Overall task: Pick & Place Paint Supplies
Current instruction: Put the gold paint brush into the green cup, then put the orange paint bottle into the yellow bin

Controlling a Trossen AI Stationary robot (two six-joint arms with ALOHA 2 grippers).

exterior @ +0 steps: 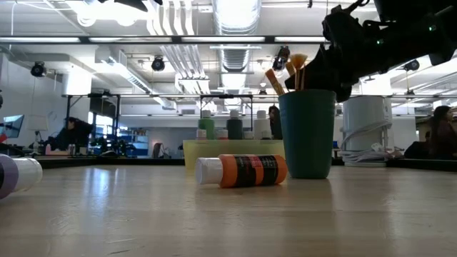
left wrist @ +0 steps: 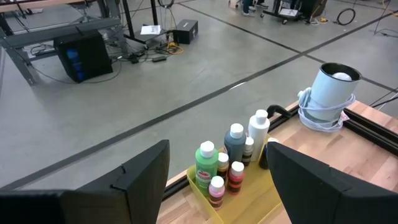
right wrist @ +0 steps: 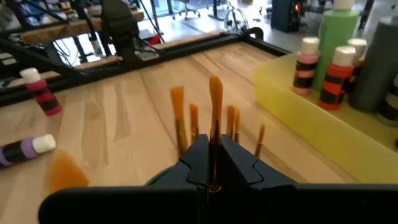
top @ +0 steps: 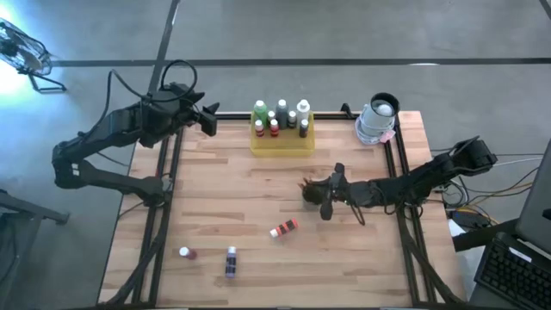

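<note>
Pinching a paintbrush (right wrist: 216, 112) between pressed-together fingers, right gripper (top: 315, 191) at centre-right of the high view, over the green cup (exterior: 308, 133). Left gripper (top: 209, 119) spread, empty, upper left beside the yellow tray (top: 282, 142) of upright bottles (top: 281, 118). Three bottles loose at lower centre: orange (top: 283, 228), purple (top: 231, 262), red (top: 186, 253).

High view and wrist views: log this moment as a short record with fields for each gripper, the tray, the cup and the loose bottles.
left gripper: open, raised off the table's far left corner, facing the tray
right gripper: fingers shut on a paintbrush over the dark green cup
cup: upright mid-table, several brushes standing in it
yellow tray: far edge, holds upright bottles
loose bottles: orange bottle, purple bottle, red bottle, near side of the table, orange and purple ones lying down
</note>
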